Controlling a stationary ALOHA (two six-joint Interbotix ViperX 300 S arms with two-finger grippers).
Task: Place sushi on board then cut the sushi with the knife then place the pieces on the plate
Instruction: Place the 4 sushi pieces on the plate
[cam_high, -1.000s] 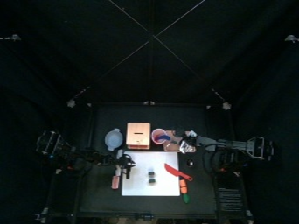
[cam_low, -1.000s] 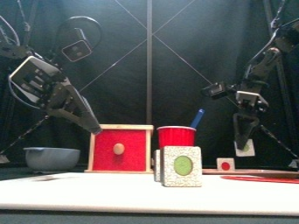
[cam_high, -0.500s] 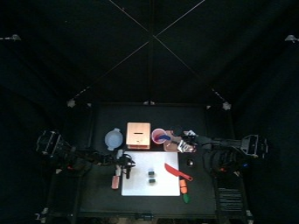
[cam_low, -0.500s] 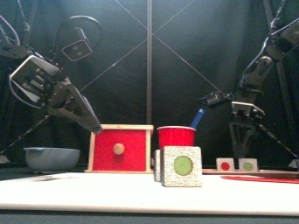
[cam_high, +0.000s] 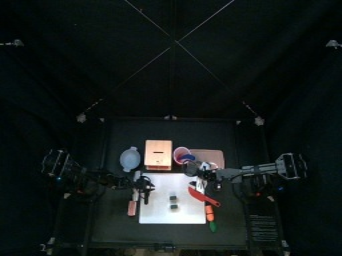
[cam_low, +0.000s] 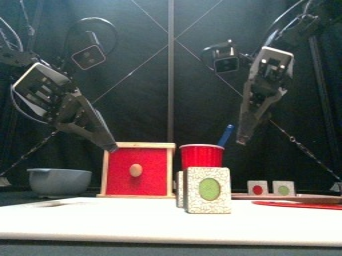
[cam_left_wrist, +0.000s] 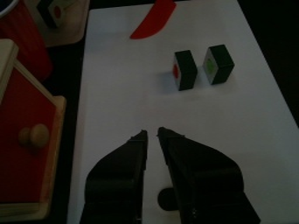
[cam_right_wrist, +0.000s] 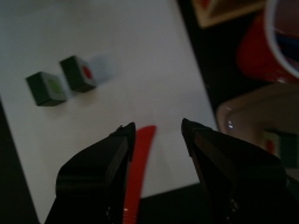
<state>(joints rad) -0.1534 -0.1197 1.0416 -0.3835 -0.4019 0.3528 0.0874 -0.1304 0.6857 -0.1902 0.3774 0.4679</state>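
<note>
Two dark green sushi pieces (cam_high: 171, 203) stand side by side on the white board (cam_high: 158, 215), also seen as sushi pieces (cam_left_wrist: 198, 67) and sushi pieces (cam_right_wrist: 65, 80) in the wrist views. A red knife (cam_high: 207, 203) lies flat on the board's right part. My right gripper (cam_right_wrist: 158, 129) hangs open just above the red knife (cam_right_wrist: 138, 171), nothing between its fingers. My left gripper (cam_left_wrist: 156, 133) hovers part open and empty over the board's left side, near the box. Two more sushi pieces (cam_low: 270, 187) sit on the pink plate (cam_high: 214, 158).
A red cup (cam_low: 202, 157) holding a blue knife (cam_low: 227, 133) stands behind the board. The wooden box with a red drawer (cam_low: 139, 170) is left of it, and the blue-grey bowl (cam_low: 59, 180) is further left.
My right gripper has moved from above the pink plate leftward over the board, ending above the red knife. The left arm has not moved.
</note>
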